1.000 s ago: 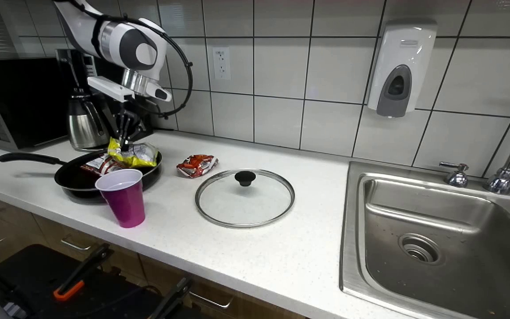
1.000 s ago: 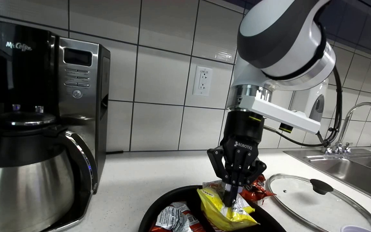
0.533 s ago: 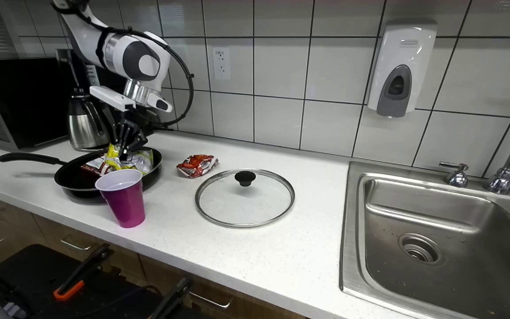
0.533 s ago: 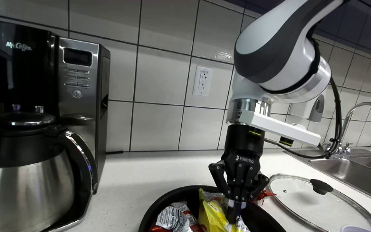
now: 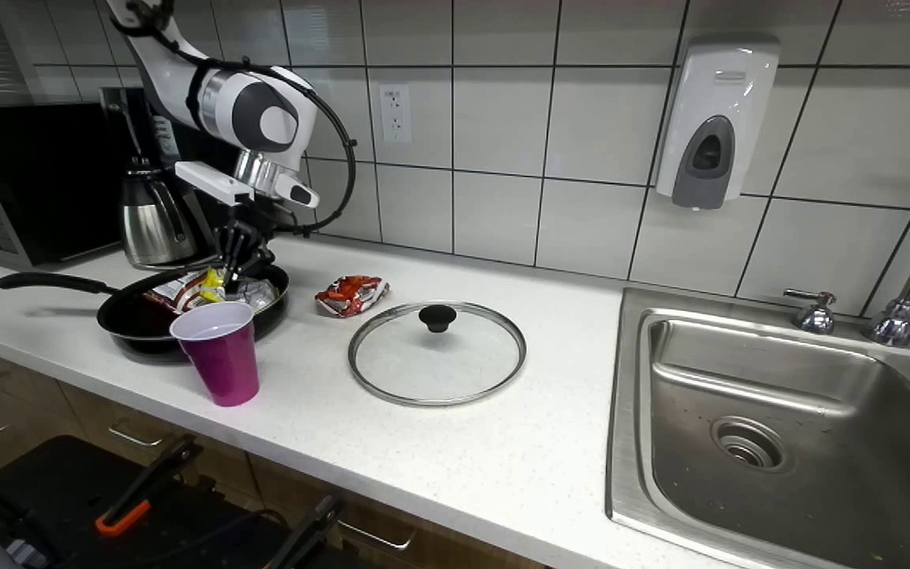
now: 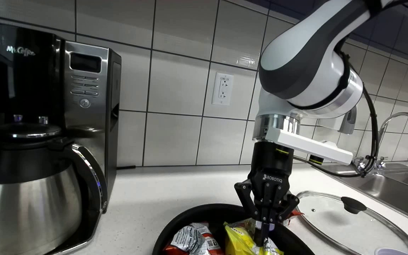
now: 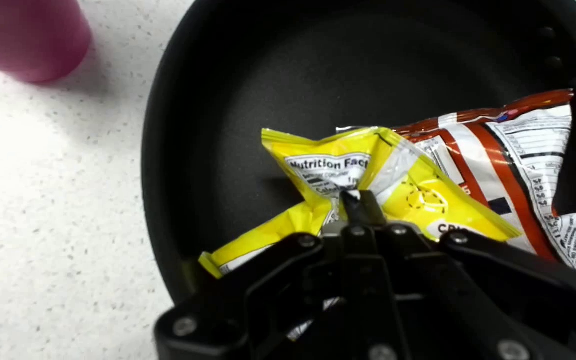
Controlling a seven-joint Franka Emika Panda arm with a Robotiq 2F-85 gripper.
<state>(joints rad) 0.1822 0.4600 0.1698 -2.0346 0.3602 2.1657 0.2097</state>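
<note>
My black two-finger metal claw [image 7: 360, 200] is closed tight, its tips pinching the crumpled yellow plastic snack bag [image 7: 400, 206] near the middle. I observe this bag inside the round black frying pan [image 7: 268, 85], beside a red-and-white plastic snack bag [image 7: 500, 160]. A magenta plastic cup [image 5: 224, 359] stands on the white counter [image 5: 565, 332], just beside the pan.

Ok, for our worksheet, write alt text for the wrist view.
A black gripper pinches a crumpled yellow snack bag inside a black pan. A red-and-white bag lies partly hidden behind it; a magenta cup, cut off by the frame, stands on the speckled white counter.
</note>
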